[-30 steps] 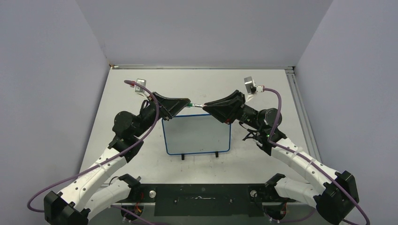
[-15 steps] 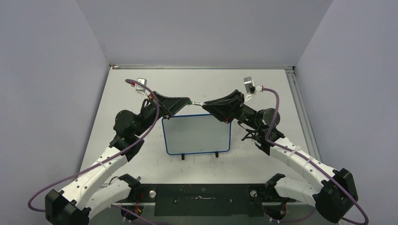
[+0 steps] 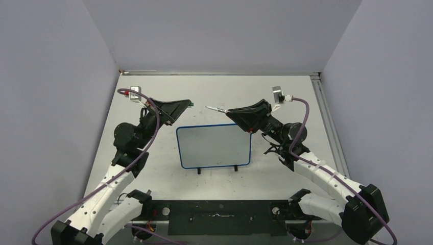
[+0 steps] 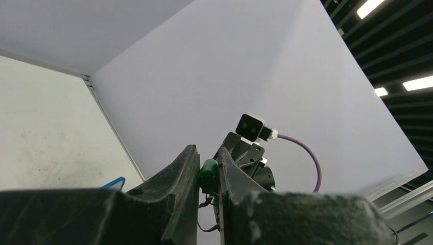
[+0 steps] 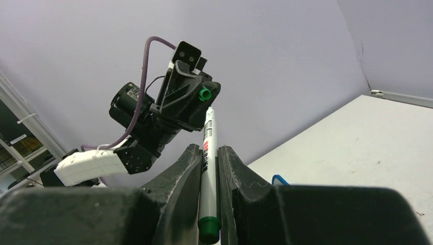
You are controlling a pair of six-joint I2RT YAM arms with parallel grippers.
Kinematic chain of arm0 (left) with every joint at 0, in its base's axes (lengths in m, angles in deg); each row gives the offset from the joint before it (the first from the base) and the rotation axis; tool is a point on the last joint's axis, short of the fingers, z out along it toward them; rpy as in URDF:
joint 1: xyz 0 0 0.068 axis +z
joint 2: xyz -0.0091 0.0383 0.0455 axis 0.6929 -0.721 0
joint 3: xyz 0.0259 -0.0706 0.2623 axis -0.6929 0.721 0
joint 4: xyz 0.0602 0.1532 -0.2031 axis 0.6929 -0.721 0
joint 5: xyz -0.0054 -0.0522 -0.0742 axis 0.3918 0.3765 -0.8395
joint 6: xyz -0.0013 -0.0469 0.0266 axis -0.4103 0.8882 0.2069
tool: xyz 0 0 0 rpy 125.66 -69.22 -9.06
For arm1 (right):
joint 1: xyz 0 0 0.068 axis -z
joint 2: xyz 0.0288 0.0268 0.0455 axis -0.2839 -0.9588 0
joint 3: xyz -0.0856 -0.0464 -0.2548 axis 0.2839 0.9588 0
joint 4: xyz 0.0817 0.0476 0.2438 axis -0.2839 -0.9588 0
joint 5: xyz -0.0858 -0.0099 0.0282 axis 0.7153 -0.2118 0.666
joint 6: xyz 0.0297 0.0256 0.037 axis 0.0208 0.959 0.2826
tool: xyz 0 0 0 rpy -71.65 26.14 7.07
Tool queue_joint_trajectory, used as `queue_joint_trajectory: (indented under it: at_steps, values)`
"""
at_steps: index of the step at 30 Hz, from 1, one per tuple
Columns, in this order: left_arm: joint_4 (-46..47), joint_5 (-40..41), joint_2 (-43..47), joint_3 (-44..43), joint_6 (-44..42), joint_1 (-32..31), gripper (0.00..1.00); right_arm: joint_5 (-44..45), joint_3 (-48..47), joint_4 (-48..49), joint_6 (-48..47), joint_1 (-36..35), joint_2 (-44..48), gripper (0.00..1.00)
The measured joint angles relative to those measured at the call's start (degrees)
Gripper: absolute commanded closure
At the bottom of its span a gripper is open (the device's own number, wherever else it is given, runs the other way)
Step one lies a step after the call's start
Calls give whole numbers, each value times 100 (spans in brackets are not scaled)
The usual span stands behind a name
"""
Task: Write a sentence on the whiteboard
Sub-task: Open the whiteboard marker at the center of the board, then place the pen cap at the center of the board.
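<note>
The whiteboard (image 3: 214, 145) with a thin blue frame stands on two small black feet at the table's middle; its face is blank, and no sentence shows on it. My left gripper (image 3: 187, 104) is shut on the green marker cap (image 4: 208, 171), held above the board's upper left corner. My right gripper (image 3: 230, 110) is shut on the white marker (image 5: 208, 153), whose bare tip (image 3: 208, 107) points left toward the left gripper. The cap also shows in the right wrist view (image 5: 205, 93), a small gap from the marker's tip. A blue corner of the board shows in both wrist views.
The table (image 3: 153, 173) is pale grey, with a metal rail (image 3: 327, 122) along its right edge and lilac walls on three sides. The black base plate (image 3: 219, 217) lies at the near edge between the arm bases.
The cap has come off the marker. My left gripper moved left with the cap; my right gripper stayed, holding the marker body. A gap now separates them.
</note>
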Motion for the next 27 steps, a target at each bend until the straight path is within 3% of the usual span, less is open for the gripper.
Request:
queue_joint_trajectory:
  at_steps: [10,14,19,27]
  values:
    - [-273,-127,431,-13,-127,933,100,92,4,-393,-219,9,402,95]
    - [-1952,22,562,-407,-1320,1467,100,376,-79,-1285,-807,-44,831,95]
    - [-3978,960,466,-544,-2671,1965,100,960,-319,-2527,-1799,-380,1329,95]
    - [-4944,1947,-232,896,-3067,1996,100,1303,-315,-3289,-2437,-568,1576,95]
